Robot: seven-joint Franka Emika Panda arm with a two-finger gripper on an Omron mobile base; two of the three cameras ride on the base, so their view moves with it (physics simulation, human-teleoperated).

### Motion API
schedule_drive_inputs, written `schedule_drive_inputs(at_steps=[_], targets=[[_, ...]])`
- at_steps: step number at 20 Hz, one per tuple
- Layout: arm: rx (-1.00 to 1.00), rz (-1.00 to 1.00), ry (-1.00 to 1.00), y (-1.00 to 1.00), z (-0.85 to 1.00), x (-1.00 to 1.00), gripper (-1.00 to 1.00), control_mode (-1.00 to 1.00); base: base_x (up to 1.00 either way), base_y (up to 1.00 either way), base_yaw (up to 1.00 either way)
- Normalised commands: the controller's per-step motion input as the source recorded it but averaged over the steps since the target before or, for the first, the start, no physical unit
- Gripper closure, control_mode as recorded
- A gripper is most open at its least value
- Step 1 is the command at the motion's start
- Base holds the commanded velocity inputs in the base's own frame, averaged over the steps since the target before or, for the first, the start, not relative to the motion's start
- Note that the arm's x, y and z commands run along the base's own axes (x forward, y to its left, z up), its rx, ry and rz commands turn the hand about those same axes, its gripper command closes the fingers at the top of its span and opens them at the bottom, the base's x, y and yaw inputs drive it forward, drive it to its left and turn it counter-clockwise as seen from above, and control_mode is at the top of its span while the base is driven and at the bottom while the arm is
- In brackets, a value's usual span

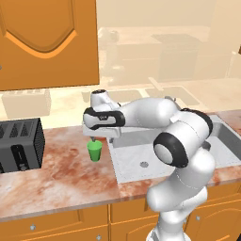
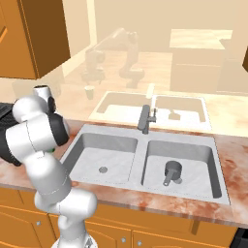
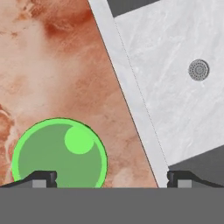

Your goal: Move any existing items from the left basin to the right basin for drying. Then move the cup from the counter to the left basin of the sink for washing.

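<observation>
The green cup (image 1: 95,151) stands upright on the counter (image 1: 61,174), just left of the sink's left basin (image 1: 150,155). My gripper (image 1: 93,139) hovers right above the cup, open. Looking down in the hand view, the cup (image 3: 59,153) sits off-centre under the left fingertip (image 3: 43,178), and the gripper (image 3: 112,179) holds nothing. The left basin (image 3: 175,78) with its drain (image 3: 199,70) lies beside the cup. The dark grey pot (image 2: 172,170) rests in the right basin (image 2: 193,160). The left basin (image 2: 104,150) holds only its drain.
A black toaster (image 1: 19,143) stands on the counter left of the cup. The grey faucet (image 2: 145,118) rises behind the divider between the basins. An orange wall cabinet (image 1: 47,42) hangs above the counter. My own arm arches over the left basin.
</observation>
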Motion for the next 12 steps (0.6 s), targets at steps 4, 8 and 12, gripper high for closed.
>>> schedule_drive_inputs(at_steps=[4, 8, 12], targets=[[-0.01, 0.04, -0.05, 0.15, -0.20, 0.15, -1.00, -1.00, 0.00, 0.00, 0.00], [0.00, 0.01, -0.05, 0.01, -0.06, 0.03, -1.00, -1.00, 0.00, 0.00, 0.00], [0.00, 0.00, -0.01, 0.00, 0.00, 0.03, -1.00, -1.00, 0.00, 0.00, 0.00]])
